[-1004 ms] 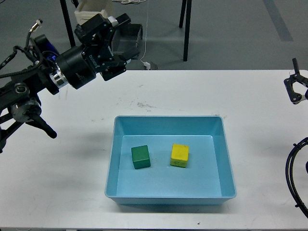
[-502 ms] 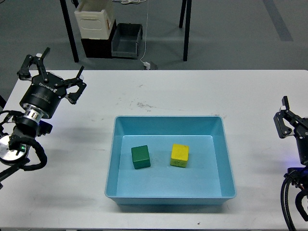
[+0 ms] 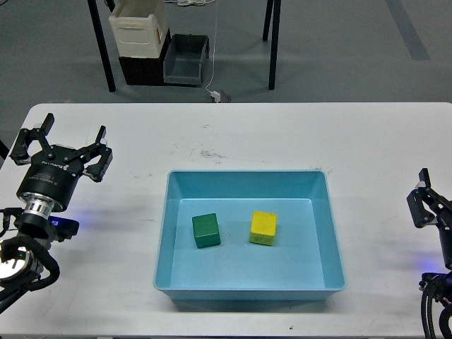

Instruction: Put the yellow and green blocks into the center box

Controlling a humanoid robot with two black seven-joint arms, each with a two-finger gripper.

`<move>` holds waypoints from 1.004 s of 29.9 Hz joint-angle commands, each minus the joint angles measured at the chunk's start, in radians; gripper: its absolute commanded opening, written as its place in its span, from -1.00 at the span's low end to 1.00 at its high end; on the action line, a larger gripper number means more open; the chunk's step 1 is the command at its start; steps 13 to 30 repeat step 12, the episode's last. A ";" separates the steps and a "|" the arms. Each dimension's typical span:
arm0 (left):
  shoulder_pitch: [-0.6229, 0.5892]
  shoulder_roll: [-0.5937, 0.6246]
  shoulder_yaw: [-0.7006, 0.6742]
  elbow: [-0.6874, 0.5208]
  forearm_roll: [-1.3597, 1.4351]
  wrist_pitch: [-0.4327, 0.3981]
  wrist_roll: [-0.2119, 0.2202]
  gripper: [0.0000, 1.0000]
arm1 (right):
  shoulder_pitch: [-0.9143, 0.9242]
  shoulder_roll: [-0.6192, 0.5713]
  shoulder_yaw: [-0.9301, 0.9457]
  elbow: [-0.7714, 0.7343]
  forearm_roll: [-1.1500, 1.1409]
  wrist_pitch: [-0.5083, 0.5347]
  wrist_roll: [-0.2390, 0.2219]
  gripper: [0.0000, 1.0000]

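Left gripper [image 3: 61, 145] fingers spread, empty

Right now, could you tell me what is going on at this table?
Nothing is being handled at this moment. The green block and the yellow block both sit side by side, apart, inside the blue box at the table's center. My left gripper is open and empty over the table's left side, and my right gripper is at the right edge, holding nothing. The placing looks done.
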 commanded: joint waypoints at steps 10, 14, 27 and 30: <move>0.100 -0.067 -0.002 -0.018 0.001 -0.022 0.000 1.00 | -0.026 0.000 -0.027 -0.004 0.004 0.002 0.000 1.00; 0.100 -0.066 -0.002 -0.018 0.001 -0.022 0.000 1.00 | -0.026 0.000 -0.027 -0.006 0.004 0.004 0.001 0.99; 0.100 -0.066 -0.002 -0.018 0.001 -0.022 0.000 1.00 | -0.026 0.000 -0.027 -0.006 0.004 0.004 0.001 0.99; 0.100 -0.066 -0.002 -0.018 0.001 -0.022 0.000 1.00 | -0.026 0.000 -0.027 -0.006 0.004 0.004 0.001 0.99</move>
